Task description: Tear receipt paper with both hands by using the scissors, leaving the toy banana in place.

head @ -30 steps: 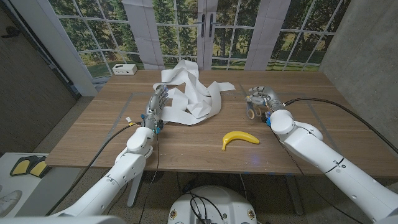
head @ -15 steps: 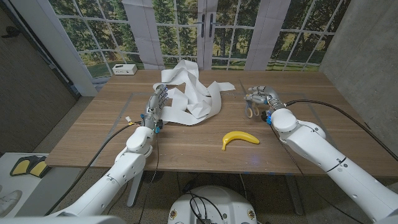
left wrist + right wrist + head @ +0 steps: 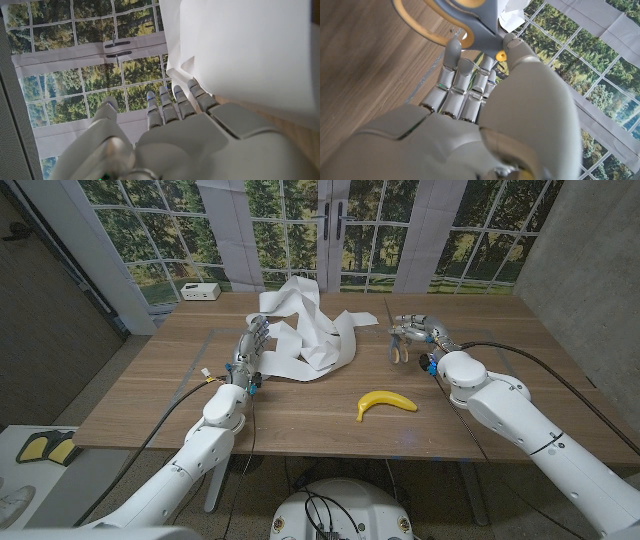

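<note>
The table [image 3: 150, 395] carries crumpled receipt paper [image 3: 305, 330] near its far edge, running mostly left to right. The left hand [image 3: 251, 348] rests at the paper's left end, fingers straight, holding nothing. The toy banana [image 3: 386, 401] lies crosswise toward the near edge. The right hand [image 3: 425, 335] grips the scissors [image 3: 397, 338], now lifted, blade tips pointing away toward the far edge.

The table [image 3: 300, 405] is showing matt brown wood with a fine grain. The receipt paper [image 3: 310, 330] is lying crumpled near its far edge, thin, white and matt. The toy banana [image 3: 385, 402] is looking like smooth, glossy yellow plastic. The scissors [image 3: 470, 20] are showing grey and yellow plastic handles. Both hands, left hand [image 3: 252, 348] and right hand [image 3: 420, 335], are wearing smooth, pale grey, slightly shiny plastic shells.
</note>
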Robot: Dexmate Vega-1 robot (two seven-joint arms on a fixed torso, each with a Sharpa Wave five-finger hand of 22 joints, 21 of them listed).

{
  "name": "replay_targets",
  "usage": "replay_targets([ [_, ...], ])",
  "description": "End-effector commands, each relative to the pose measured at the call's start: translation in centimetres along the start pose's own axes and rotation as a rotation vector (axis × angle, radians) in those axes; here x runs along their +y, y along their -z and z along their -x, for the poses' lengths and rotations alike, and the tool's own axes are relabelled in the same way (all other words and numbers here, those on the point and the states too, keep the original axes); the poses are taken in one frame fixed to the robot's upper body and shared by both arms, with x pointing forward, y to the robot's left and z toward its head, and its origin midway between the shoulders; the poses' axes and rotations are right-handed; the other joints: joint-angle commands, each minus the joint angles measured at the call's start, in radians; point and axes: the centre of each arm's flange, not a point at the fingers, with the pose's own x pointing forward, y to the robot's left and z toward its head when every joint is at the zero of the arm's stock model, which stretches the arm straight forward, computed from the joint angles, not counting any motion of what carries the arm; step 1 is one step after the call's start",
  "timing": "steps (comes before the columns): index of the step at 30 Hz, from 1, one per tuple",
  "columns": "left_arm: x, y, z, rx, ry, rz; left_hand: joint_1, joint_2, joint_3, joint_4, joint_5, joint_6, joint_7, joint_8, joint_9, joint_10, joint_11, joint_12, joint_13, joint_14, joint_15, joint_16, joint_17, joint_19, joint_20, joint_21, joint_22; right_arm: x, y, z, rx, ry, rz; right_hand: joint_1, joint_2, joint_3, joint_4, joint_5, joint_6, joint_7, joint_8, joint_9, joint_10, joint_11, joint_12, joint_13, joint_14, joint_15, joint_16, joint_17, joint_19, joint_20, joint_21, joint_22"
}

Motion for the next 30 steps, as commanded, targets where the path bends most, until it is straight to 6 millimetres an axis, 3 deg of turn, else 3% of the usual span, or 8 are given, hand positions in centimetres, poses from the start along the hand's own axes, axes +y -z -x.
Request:
replay_targets([
  [1, -1.2, -0.5, 1.0, -0.034, -0.002, -0.006, -0.011, -0.001, 0.006, -0.001, 0.0, 0.002, 0.002, 0.001, 0.003, 0.008, -0.003, -0.003, 0.003, 0.014, -0.048, -0.003, 0.003, 0.004, 0.005, -0.003, 0.003, -0.5, -0.6, 0.1, -0.051, -0.062, -0.103, 0.104, 0.092, 0.0, 0.003, 0.008, 0.011, 0.003, -0.001, 0.002, 0.046, -0.039, 0.019, 0.004, 0.006, -0.129, 0.011, 0.002, -0.007, -0.097, 0.009, -0.001],
  [8, -2.8, -0.2, 1.8, -0.06, 0.005, -0.001, -0.011, -0.001, 0.006, -0.001, 0.0, 0.004, 0.005, 0.001, 0.003, 0.011, -0.002, -0.002, 0.003, 0.015, -0.047, -0.003, 0.003, 0.004, 0.005, -0.003, 0.003, -1.2, -0.8, 0.3, -0.081, -0.092, -0.126, 0.105, 0.093, -0.001, 0.004, 0.01, 0.015, 0.003, -0.001, 0.003, 0.049, -0.039, 0.021, 0.002, 0.006, -0.13, 0.015, 0.002, -0.01, -0.098, 0.02, -0.004],
  [16, -2.9, 0.2, 3.2, -0.053, -0.013, -0.017, -0.011, -0.002, 0.006, -0.002, 0.0, 0.005, 0.004, 0.002, 0.003, 0.012, -0.001, -0.002, 0.003, 0.017, -0.047, -0.002, 0.003, 0.005, 0.004, -0.003, 0.003, -1.2, -0.7, -0.1, -0.069, -0.152, -0.195, 0.107, 0.092, -0.002, 0.003, 0.012, 0.017, 0.005, -0.001, 0.005, 0.049, -0.035, 0.022, -0.001, 0.007, -0.13, 0.02, 0.002, -0.01, -0.097, 0.032, -0.008],
  [30, -3.0, -0.2, 1.7, -0.032, 0.023, 0.017, -0.012, -0.002, 0.007, -0.002, 0.0, 0.004, 0.004, 0.001, 0.003, 0.013, -0.003, -0.002, 0.003, 0.018, -0.048, -0.002, 0.003, 0.006, 0.004, -0.003, 0.003, 0.1, -1.8, -0.3, -0.085, -0.145, -0.277, 0.107, 0.092, -0.005, 0.005, 0.015, 0.018, 0.005, -0.003, 0.006, 0.046, -0.041, 0.023, -0.006, 0.009, -0.13, 0.027, 0.002, -0.016, -0.099, 0.053, -0.017],
])
